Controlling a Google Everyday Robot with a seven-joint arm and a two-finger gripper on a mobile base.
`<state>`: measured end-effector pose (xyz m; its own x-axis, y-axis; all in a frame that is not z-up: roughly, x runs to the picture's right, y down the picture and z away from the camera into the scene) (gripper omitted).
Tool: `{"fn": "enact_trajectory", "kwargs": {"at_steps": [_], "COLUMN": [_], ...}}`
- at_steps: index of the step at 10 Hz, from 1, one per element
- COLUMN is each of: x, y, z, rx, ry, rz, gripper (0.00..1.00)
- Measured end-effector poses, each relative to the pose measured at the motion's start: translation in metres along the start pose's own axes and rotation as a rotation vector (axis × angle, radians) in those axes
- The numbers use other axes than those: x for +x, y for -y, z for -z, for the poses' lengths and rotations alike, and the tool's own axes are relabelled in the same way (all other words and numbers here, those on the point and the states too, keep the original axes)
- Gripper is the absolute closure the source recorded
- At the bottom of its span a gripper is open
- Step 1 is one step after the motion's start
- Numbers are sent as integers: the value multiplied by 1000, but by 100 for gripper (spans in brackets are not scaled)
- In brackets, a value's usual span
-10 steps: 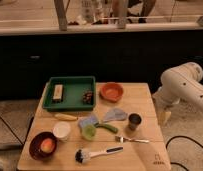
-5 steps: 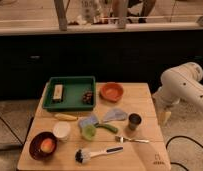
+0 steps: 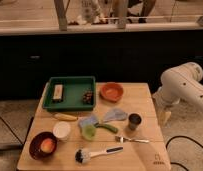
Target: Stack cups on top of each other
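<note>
Three cups stand apart on the wooden table [image 3: 145,150]. The dark grey metallic cup [image 3: 134,120] is right of centre. The white cup [image 3: 62,130] is at the left, and the light green cup [image 3: 89,132] is just right of it. None sits on another. My white arm [image 3: 182,85] hangs off the table's right side. My gripper [image 3: 163,117] points down beside the right edge, a short way right of the grey cup and holding nothing that I can see.
A green tray [image 3: 70,92] with small items sits at the back left, an orange bowl [image 3: 111,91] beside it. A dark red bowl [image 3: 43,145] holds an orange fruit. A brush [image 3: 97,154], fork [image 3: 132,139], banana [image 3: 65,117] and blue cloths [image 3: 113,115] lie around the cups.
</note>
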<state>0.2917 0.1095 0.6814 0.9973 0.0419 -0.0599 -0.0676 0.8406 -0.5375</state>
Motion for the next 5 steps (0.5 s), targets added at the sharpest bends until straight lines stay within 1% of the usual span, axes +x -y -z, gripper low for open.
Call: {"fn": "enact_trajectory", "kwargs": {"at_steps": [5], "x": [0], "y": [0], "z": [0], "rx": [0], "ry": [0], "rz": [0], "gripper": [20]}}
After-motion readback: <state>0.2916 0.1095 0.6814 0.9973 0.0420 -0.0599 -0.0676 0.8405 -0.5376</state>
